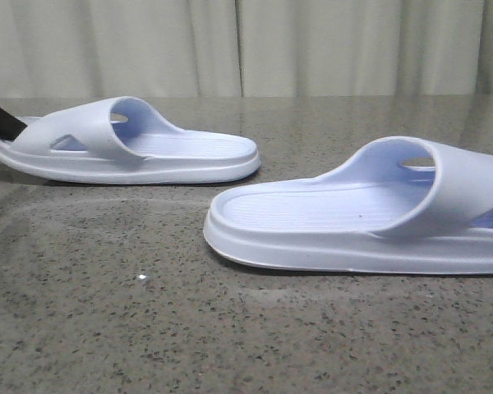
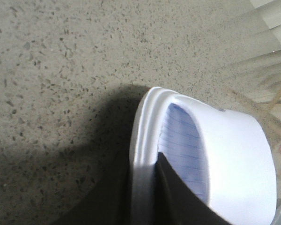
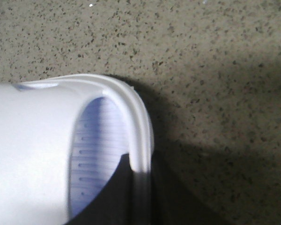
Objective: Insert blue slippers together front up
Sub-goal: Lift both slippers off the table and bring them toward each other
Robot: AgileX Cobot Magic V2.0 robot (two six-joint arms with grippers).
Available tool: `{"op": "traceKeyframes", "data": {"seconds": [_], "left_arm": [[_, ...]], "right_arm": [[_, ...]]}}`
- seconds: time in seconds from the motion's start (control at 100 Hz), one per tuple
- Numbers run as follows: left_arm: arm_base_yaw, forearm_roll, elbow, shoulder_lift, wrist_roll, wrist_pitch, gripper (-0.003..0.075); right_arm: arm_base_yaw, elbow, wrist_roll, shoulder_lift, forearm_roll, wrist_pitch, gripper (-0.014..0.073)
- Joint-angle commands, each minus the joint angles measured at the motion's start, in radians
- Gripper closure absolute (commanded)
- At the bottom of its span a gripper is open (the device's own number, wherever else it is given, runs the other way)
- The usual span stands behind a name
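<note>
Two pale blue slippers lie sole-down on the table, heels toward each other. The left slipper (image 1: 148, 152) has its strap at the left; the right slipper (image 1: 353, 217) has its strap at the right. My left gripper (image 1: 0, 121) shows as a black shape at the left slipper's strap end. In the left wrist view it (image 2: 143, 187) is shut on the rim of that slipper (image 2: 234, 154), one finger on the ribbed footbed, one outside. My right gripper (image 3: 140, 187) is shut the same way on the rim of the right slipper (image 3: 33, 140); it is out of the front view.
The speckled grey stone table (image 1: 230, 328) stretches in front of and between the slippers. A pale curtain (image 1: 230, 49) hangs behind the table's far edge.
</note>
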Motion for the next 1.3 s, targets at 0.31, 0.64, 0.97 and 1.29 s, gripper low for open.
{"op": "traceKeyframes", "data": {"seconds": [0.31,0.64,0.97,1.29], "left_arm": [[0.064,-0.017,-0.028,-0.217,0.006,0.053,0.0705],[0.128,-0.038,-0.028,-0.236,0.001,0.113,0.0705],[0.136,-0.143,-0.028,-0.187,-0.015,0.249,0.0705],[0.134,-0.204,-0.028,-0.082,-0.029,0.372,0.0705]], "right_arm": [[-0.001,-0.124,-0.016,-0.005,0.124,-0.136,0.0697],[-0.001,-0.251,-0.065,-0.005,0.255,-0.169,0.0697],[-0.001,-0.267,-0.323,0.075,0.592,-0.057,0.0697],[-0.001,-0.267,-0.487,0.257,0.755,0.036,0.0697]]}}
